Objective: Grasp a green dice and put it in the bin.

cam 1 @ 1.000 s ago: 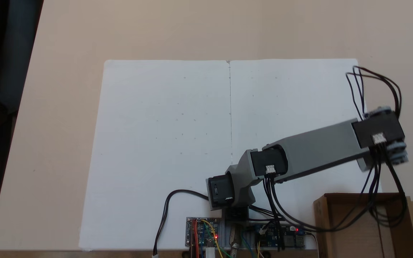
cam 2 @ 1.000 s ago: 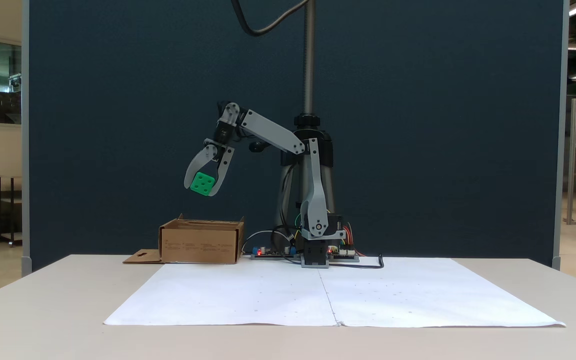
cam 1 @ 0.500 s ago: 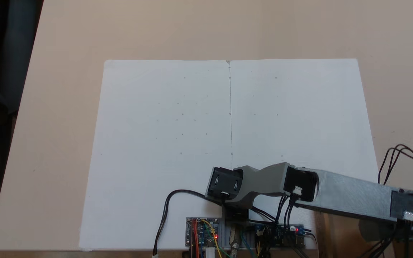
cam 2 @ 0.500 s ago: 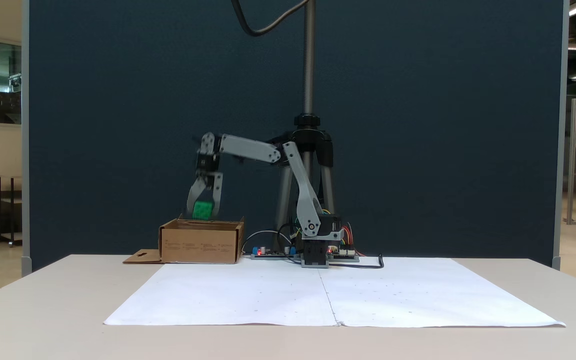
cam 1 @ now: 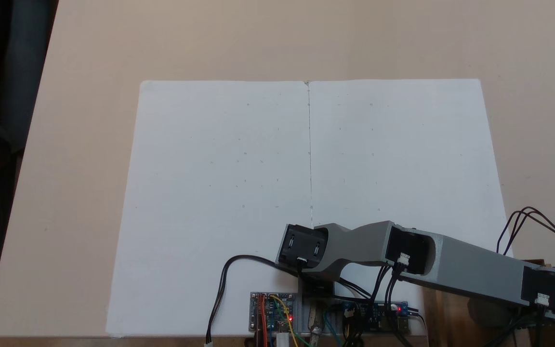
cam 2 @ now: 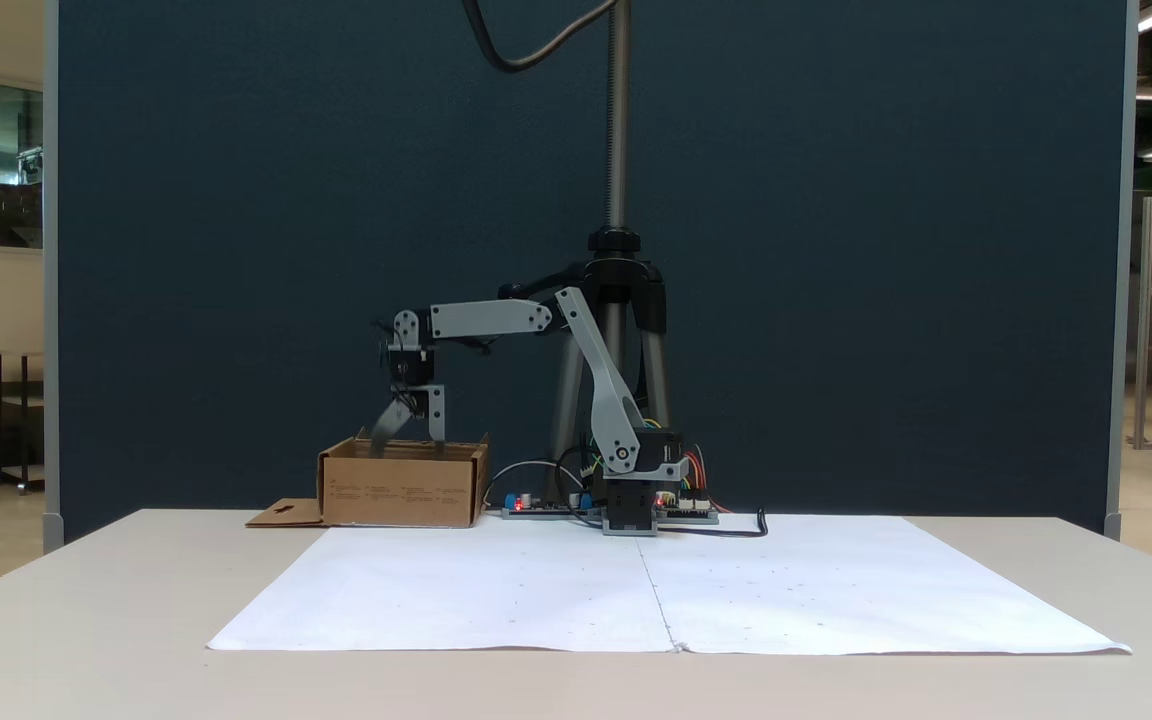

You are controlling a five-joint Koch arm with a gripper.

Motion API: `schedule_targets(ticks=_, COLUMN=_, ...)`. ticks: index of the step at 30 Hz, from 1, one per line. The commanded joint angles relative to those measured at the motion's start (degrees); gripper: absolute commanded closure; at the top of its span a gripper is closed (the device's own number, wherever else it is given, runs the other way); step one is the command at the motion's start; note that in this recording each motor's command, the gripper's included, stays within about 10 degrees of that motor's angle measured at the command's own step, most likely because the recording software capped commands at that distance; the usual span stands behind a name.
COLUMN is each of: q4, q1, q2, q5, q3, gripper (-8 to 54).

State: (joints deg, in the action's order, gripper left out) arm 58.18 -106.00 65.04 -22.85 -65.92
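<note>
Paper sheet (cam 2: 666, 600) lies bare across the desk (cam 2: 86, 620).
Jaws of the gripper (cam 2: 404, 432) dip spread apart into the bin (cam 2: 401, 490) near the desk's edge; dice hidden, its place untellable.

The hand's (cam 2: 404, 437) tips sink behind the cardboard box's (cam 2: 401, 487) front wall; the arm (cam 1: 470, 274) hides the box from above.

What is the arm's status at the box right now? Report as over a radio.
Gripper lowered into the bin, fingers spread below the rim. Green dice hidden behind the wall. Nothing in the way.
</note>
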Motion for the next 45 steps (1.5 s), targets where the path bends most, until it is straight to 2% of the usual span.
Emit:
schedule_targets(ticks=1, q4=-2.02, q1=-0.09, q2=1.67, q5=-5.1, q3=0.97, gripper=0.7)
schedule_targets(ticks=7, q4=-5.01, q1=0.0, q2=5.54, q5=-0.7, q3=1.14, gripper=1.7)
schedule_targets(ticks=9, q4=-8.44, q1=1.67, q2=9.93, q5=8.17, q3=1.23, gripper=2.3)
schedule_targets(ticks=14, q4=-10.02, q1=9.32, q2=19.25, q5=21.34, q3=4.39, gripper=2.5)
schedule_targets(ticks=16, q4=-9.76, q1=17.49, q2=24.7, q5=27.86, q3=4.57, gripper=2.5)
schedule_targets(ticks=26, q4=-10.11, q1=51.06, q2=32.26, q5=29.0, q3=4.57, gripper=2.0)
schedule_targets(ticks=38, q4=-12.13, q1=86.04, q2=32.08, q5=29.53, q3=1.05, gripper=0.5)
schedule_targets(ticks=45, q4=-28.46, q1=97.56, q2=35.51, q5=29.18, q3=-24.61, gripper=1.1)
